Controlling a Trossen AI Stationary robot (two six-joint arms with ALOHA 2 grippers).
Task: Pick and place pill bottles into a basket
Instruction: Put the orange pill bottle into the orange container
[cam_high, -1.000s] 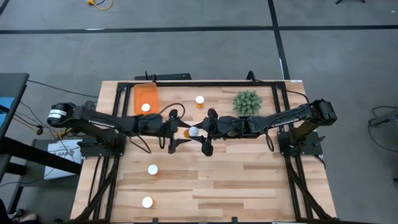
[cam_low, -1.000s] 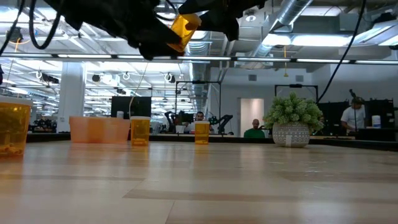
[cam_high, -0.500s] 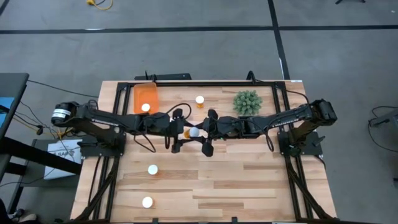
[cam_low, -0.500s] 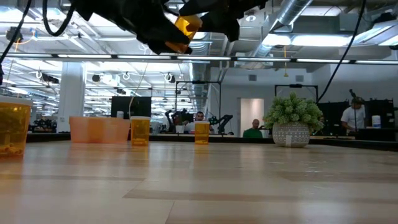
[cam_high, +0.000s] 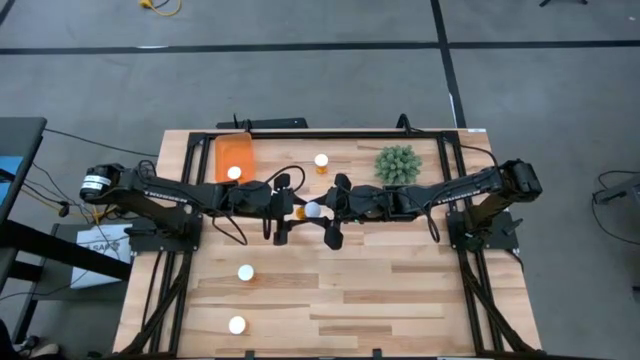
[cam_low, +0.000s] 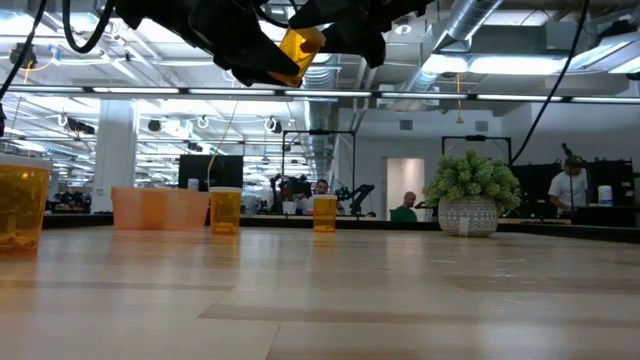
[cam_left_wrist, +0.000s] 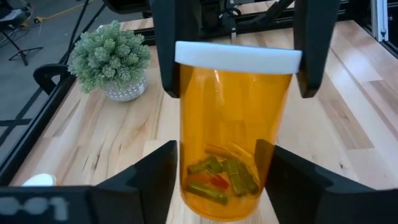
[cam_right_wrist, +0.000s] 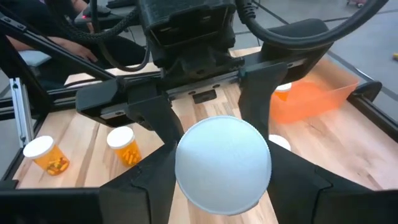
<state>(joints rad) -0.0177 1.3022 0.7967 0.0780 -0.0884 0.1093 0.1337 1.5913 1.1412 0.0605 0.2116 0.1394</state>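
Note:
A pill bottle (cam_high: 304, 212), orange with a white cap, hangs tilted in the air over the table's middle, cap toward the right arm. My right gripper (cam_high: 318, 211) is shut on it. My left gripper (cam_high: 290, 212) is open, its fingers (cam_left_wrist: 158, 177) standing close on either side of the bottle's base end (cam_left_wrist: 217, 180). The orange basket (cam_high: 235, 155) sits at the far left with one bottle (cam_high: 234, 173) in it. Three more bottles stand upright on the table: one (cam_high: 321, 162) far of centre, and two (cam_high: 245, 272), (cam_high: 237, 325) near left. My right gripper pinches the bottle's white cap (cam_left_wrist: 186, 55) by its rim between its two fingers (cam_left_wrist: 166, 56). The fingers come slanting down from the table's right and lie along the bottle. The bottle is tilted, cap end higher, and lifted clear of the table. My left gripper: I cannot tell whether its fingers touch the bottle's body.
A green spiky plant in a pot (cam_high: 398, 165) stands at the far right, just beyond the right arm. The two arms meet over the table's middle. Bare wood lies on the near right (cam_high: 400, 290).
My left gripper has partly closed around the bottle's base end. The right gripper and the bottle have kept still.

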